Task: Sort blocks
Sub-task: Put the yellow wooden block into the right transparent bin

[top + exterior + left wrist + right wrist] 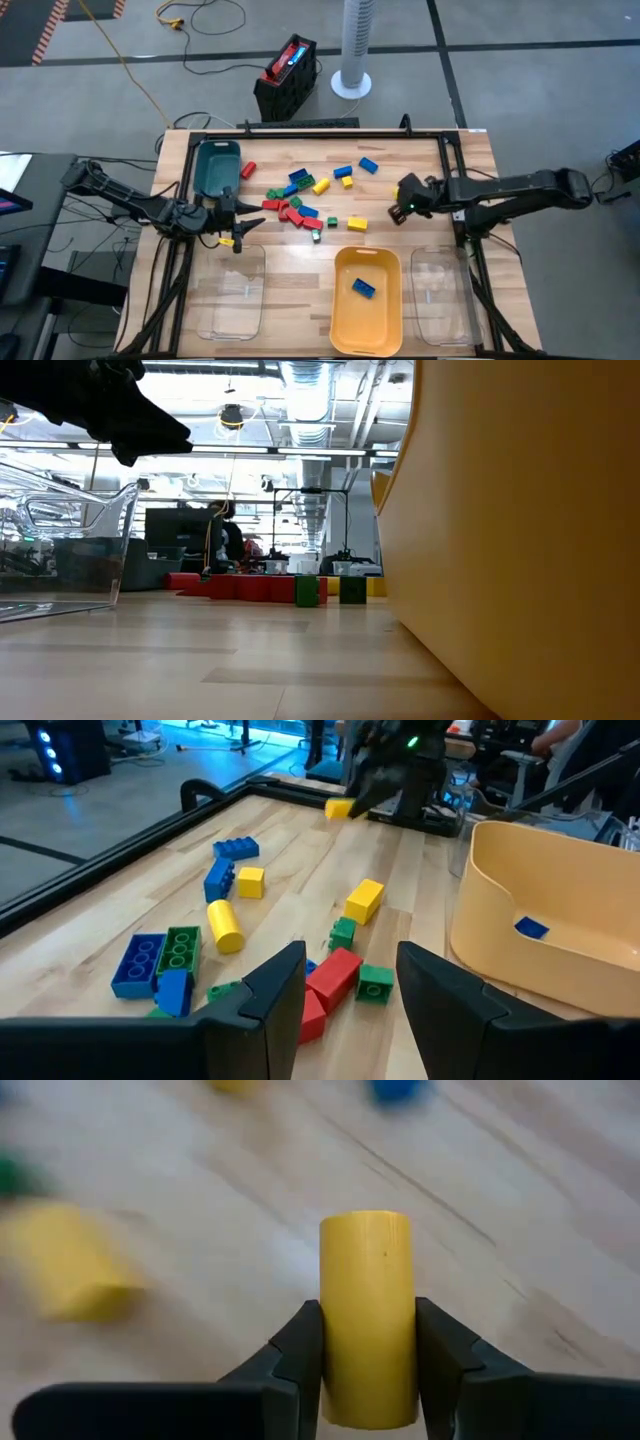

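Red, green, blue and yellow blocks (300, 197) lie scattered on the middle of the table, and also show in the left wrist view (225, 955). My right gripper (403, 196) hovers right of the pile, shut on a yellow cylinder block (367, 1315). My left gripper (236, 226) is open and empty, near the pile's left side, between the teal tray (217, 168) and the left clear tray (232, 290). One blue block (363, 288) lies in the yellow tray (345, 320). My right gripper pinches the yellow cylinder block between its two fingers (300, 1350), on its round sides (340, 1350). The cylinder lies along the fingers and sticks out past their tips. It is lifted clear of the table (338, 808).
A second clear tray (442, 295) stands at the near right. A single red block (249, 170) lies beside the teal tray. A black frame rail (320, 135) borders the table's far side. Bare wood (300, 270) lies between the left clear tray and the yellow tray.
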